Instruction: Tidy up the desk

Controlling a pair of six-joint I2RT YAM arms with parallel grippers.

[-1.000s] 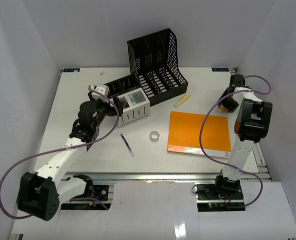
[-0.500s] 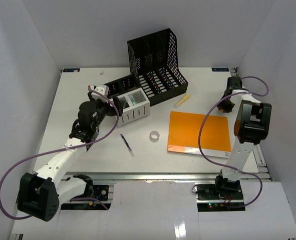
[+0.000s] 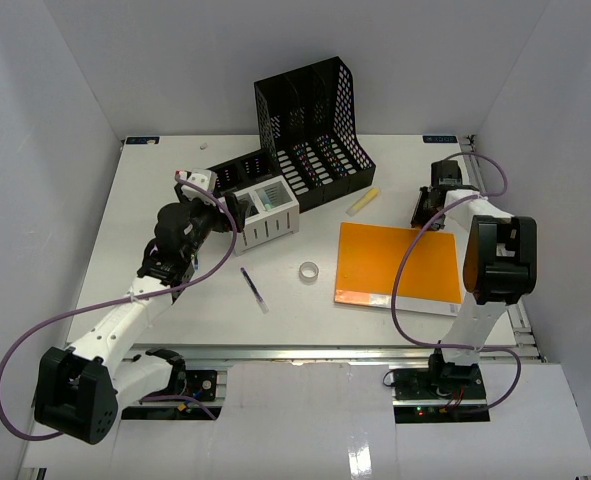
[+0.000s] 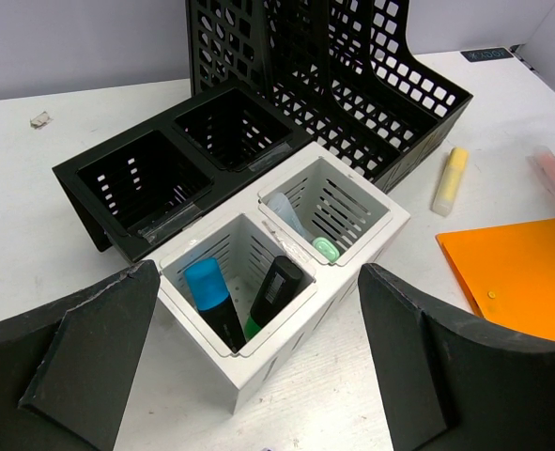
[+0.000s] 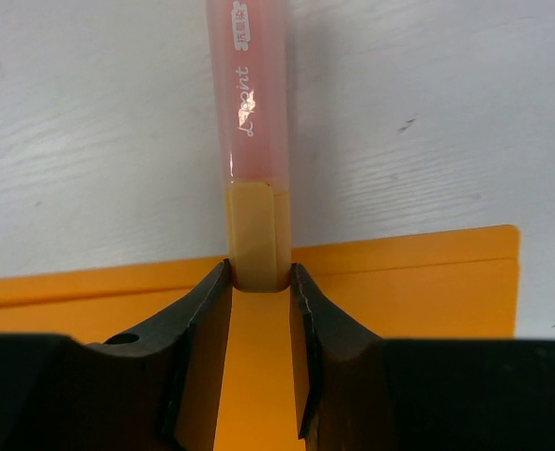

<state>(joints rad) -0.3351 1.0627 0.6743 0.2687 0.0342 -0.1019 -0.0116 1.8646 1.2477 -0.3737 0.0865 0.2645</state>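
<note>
The desk (image 3: 175,290) is a white tabletop. My right gripper (image 5: 258,272) is shut on the yellow end of a pink highlighter (image 5: 249,141), low over the far edge of the orange folder (image 5: 399,272). The top view shows this gripper (image 3: 430,205) at the folder's (image 3: 400,262) far right corner. My left gripper (image 4: 258,272) is open and empty above a white two-cell pen holder (image 4: 286,263), which holds a blue-capped marker, a black marker and a pale green item. The top view shows the left gripper (image 3: 233,205) beside that holder (image 3: 265,212).
A black mesh file organizer (image 3: 310,125) with low black bins stands at the back. A yellow highlighter (image 3: 363,201), a clear tape roll (image 3: 309,270) and a purple pen (image 3: 255,290) lie loose on the desk. White walls enclose three sides.
My right gripper has swung left from the desk's far right edge to the folder's far corner. The left arm has not moved.
</note>
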